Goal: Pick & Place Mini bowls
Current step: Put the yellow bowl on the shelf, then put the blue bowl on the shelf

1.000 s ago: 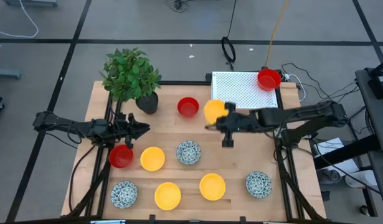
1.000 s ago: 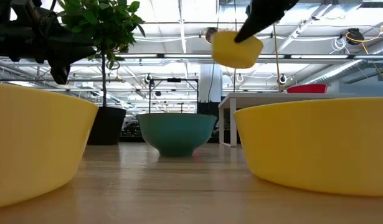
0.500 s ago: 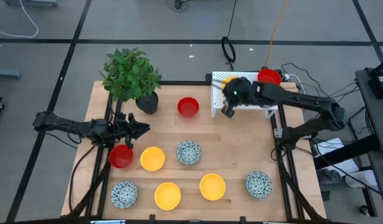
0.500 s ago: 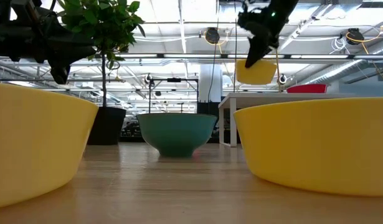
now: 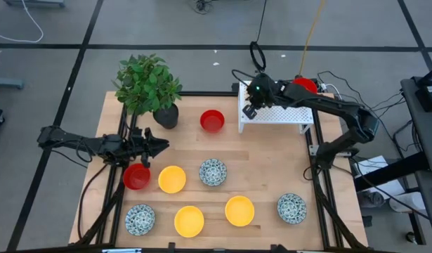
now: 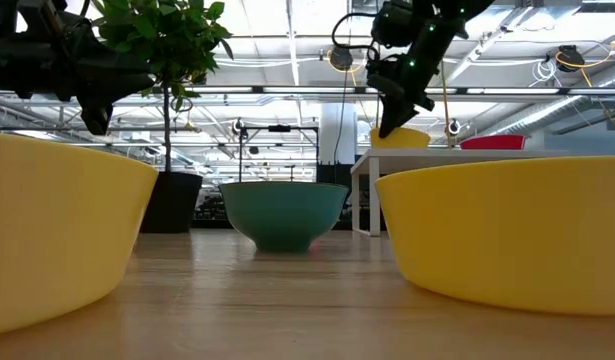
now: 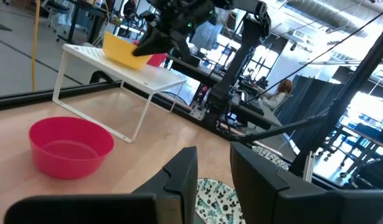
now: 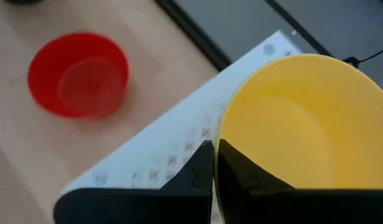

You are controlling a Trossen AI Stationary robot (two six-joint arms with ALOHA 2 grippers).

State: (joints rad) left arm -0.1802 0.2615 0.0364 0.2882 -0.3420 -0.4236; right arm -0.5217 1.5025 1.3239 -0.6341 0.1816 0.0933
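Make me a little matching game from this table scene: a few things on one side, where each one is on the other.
Things:
1. right gripper
2. left gripper
3. plant
4. yellow bowl

Places:
A. far left corner of the table
B. pinched by its rim, over the white rack
C. above the rack's left end
D. over the table's left side, above a red bowl

Pairs: 1-C, 2-D, 3-A, 4-B

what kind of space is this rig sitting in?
Likely an open robotics lab or workshop, not a home. A wooden table stands on a grey floor strewn with cables; the low view shows a high industrial ceiling with exposed beams, and workbenches behind.
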